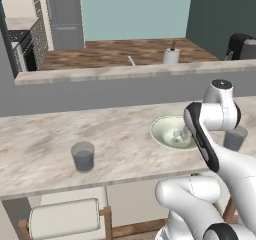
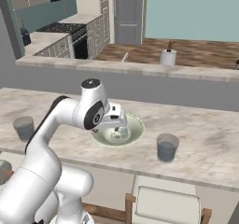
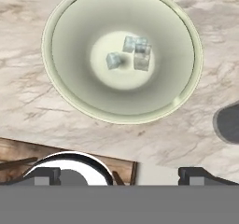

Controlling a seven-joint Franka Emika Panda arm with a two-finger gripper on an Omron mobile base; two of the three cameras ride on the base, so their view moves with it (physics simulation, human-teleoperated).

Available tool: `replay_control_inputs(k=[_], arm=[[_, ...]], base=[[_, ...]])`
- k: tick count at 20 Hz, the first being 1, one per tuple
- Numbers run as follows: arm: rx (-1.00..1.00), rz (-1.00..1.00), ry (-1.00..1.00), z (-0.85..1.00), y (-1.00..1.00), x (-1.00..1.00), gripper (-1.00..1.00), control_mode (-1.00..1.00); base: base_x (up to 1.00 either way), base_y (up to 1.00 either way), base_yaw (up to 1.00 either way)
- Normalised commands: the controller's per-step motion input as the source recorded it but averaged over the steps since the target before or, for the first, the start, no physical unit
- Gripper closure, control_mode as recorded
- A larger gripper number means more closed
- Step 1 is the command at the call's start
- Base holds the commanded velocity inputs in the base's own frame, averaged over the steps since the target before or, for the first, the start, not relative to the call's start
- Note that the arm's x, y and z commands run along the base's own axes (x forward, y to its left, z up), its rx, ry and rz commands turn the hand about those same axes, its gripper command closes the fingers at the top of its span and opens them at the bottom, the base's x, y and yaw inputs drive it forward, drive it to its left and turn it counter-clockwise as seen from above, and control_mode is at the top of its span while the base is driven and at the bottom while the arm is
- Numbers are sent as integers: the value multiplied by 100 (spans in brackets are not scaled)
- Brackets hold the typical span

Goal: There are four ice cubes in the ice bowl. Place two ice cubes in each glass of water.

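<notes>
The pale cream-green ice bowl (image 3: 60, 90) lies directly under my hand on the marble counter. Several small translucent ice cubes (image 3: 135, 52) sit clustered at its bottom, one a little apart from the others. My gripper (image 3: 120, 175) hovers above the bowl (image 2: 133, 135), open, its fingertips (image 3: 46, 174) wide apart with nothing between them. One glass of water (image 2: 166, 147) stands to the right of the bowl, near the counter's front edge. The other glass (image 2: 23, 127) stands far to the left. From the left side the bowl (image 1: 160, 131) and cubes (image 1: 177, 133) show beside my forearm, which partly covers the right-hand glass (image 1: 236, 138); the other glass (image 1: 83, 156) is on the left.
A white cylinder (image 2: 168, 56) with a brown stick stands beyond the raised ledge (image 2: 93, 65) behind the counter. A padded stool (image 2: 165, 204) sits below the counter's front edge. Bare marble (image 1: 40, 144) stretches between the bowl and the left glass.
</notes>
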Motion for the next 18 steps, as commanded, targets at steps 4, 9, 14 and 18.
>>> replay_control_inputs(k=[4,9,14,18], arm=[[5,0,0,-25,-41,0,-100,-100],[1,0,0,-11,-11,2,-100,-100],[0,0,0,0,11,16,-100,-100],[0,0,1,0,19,23,-100,-100]], base=[[0,0,0],[0,0,0],[0,0,0],[0,0,0]])
